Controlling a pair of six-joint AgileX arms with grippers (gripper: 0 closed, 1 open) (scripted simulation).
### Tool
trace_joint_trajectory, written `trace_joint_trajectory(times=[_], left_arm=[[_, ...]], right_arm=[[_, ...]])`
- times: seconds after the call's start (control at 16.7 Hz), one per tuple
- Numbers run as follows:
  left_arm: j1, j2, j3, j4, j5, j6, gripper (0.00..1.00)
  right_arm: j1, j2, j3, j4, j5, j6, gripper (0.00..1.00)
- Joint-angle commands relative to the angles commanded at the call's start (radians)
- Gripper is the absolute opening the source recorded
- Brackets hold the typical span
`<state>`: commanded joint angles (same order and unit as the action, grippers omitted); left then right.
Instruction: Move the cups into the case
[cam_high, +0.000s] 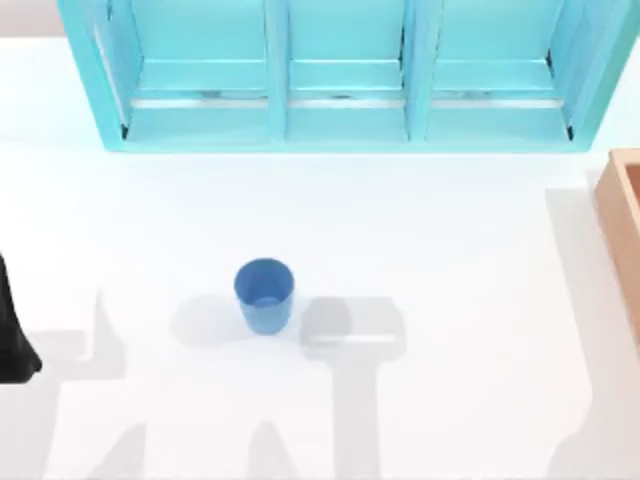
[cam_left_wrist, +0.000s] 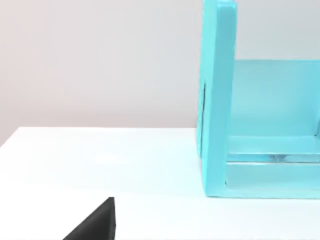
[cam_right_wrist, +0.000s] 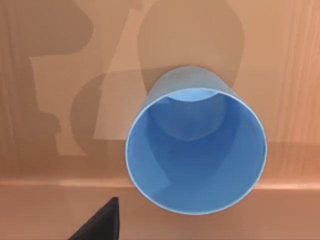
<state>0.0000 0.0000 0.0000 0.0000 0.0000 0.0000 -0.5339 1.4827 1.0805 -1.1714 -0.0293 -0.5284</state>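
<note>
One small blue cup (cam_high: 265, 294) stands upright on the white table, a little left of the middle. A second blue cup (cam_right_wrist: 196, 150) stands on the brown wooden floor of the case (cam_right_wrist: 45, 130), seen from above in the right wrist view. The case (cam_high: 622, 215) shows as a brown box at the table's right edge. One dark finger (cam_right_wrist: 102, 222) of my right gripper hangs above the case beside the cup, clear of its rim, with the gripper open. My left arm (cam_high: 12, 340) is parked at the table's left edge, its finger (cam_left_wrist: 97, 222) over bare table.
A large cyan cabinet (cam_high: 345, 75) with three open compartments spans the back of the table; its side wall (cam_left_wrist: 217, 100) faces the left wrist camera. Arm shadows lie on the white tabletop (cam_high: 450, 230) near the front.
</note>
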Motion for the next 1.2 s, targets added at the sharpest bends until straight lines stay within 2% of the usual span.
trace_joint_trajectory(times=[0.42,0.84,1.02,1.2], left_arm=[[0.000,0.000,0.000,0.000,0.000,0.000,1.00],[0.000,0.000,0.000,0.000,0.000,0.000,1.00],[0.000,0.000,0.000,0.000,0.000,0.000,1.00],[0.000,0.000,0.000,0.000,0.000,0.000,1.00]], right_arm=[[-0.008,-0.001,0.320,-0.321,0.001,-0.002,1.00],[-0.004,0.000,0.356,-0.356,0.000,-0.002,1.00],[0.061,0.056,0.415,-0.357,0.017,0.061,1.00],[0.220,0.179,0.546,-0.357,0.053,0.217,1.00]])
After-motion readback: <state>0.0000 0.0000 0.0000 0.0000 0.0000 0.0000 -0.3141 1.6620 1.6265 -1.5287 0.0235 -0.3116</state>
